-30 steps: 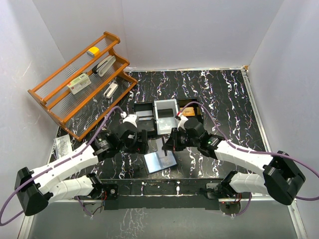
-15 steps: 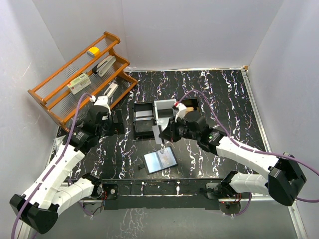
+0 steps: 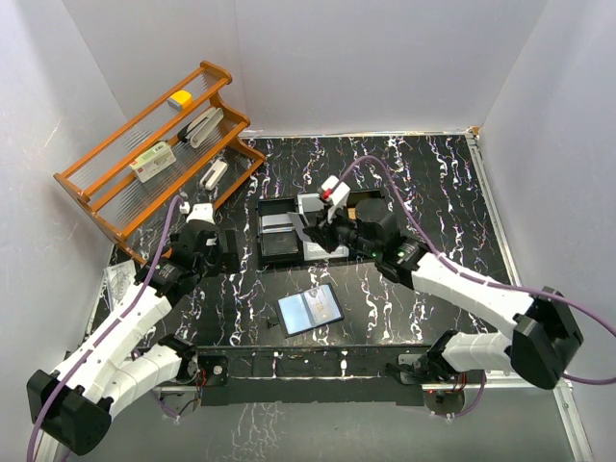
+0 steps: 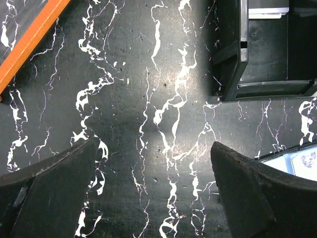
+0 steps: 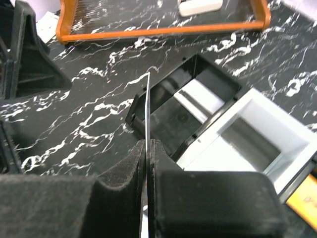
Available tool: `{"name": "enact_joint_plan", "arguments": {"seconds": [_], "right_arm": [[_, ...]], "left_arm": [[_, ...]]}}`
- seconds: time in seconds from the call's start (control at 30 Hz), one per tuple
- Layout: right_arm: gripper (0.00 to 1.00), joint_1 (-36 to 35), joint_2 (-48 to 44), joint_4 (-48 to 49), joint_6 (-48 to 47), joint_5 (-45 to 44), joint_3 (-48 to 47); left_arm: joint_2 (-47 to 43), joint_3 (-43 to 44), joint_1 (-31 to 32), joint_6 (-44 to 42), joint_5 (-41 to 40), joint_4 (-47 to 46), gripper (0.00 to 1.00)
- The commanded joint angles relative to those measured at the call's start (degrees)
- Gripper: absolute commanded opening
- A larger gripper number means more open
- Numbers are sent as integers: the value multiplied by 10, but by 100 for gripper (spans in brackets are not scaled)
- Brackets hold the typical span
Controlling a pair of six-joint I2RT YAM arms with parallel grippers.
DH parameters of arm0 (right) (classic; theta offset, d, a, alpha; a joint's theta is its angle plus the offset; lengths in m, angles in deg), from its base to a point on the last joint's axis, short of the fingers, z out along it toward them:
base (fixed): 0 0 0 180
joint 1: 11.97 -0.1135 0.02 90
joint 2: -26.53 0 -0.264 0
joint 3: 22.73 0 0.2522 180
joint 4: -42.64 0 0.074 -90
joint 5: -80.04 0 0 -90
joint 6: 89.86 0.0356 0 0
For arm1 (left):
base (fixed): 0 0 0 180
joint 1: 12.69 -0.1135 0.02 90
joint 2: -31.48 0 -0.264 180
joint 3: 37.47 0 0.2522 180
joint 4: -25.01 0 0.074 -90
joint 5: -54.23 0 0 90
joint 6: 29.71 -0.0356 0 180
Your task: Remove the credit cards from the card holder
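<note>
Card (image 5: 147,109) in right hand (image 5: 148,151)

Can see the whole card holder (image 4: 299,161) from above, though it is cut by the left wrist view's edge. Cannot read the card (image 5: 148,106), edge-on in the right gripper (image 5: 147,145). Cannot name the items on the wooden rack (image 3: 223,81).

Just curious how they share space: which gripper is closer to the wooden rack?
Left. The left gripper sits just in front of the wooden rack; the right gripper, pinching a card, is over the black tray, farther away.
</note>
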Motion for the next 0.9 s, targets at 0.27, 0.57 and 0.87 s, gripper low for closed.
{"name": "enact_joint_plan", "arguments": {"seconds": [0.27,0.57,0.87], "right_arm": [[0,-34,213,-17,-320,-52,-186],[0,-67,354,-26,-448,-191,-268],[0,-67,423,-26,-503,-202,-307]], "left_arm": [[-14,12,-3,25,-80,13,99],[-26,12,-3,27,-102,13,99],[-24,13,-4,28,-108,15,99]]}}
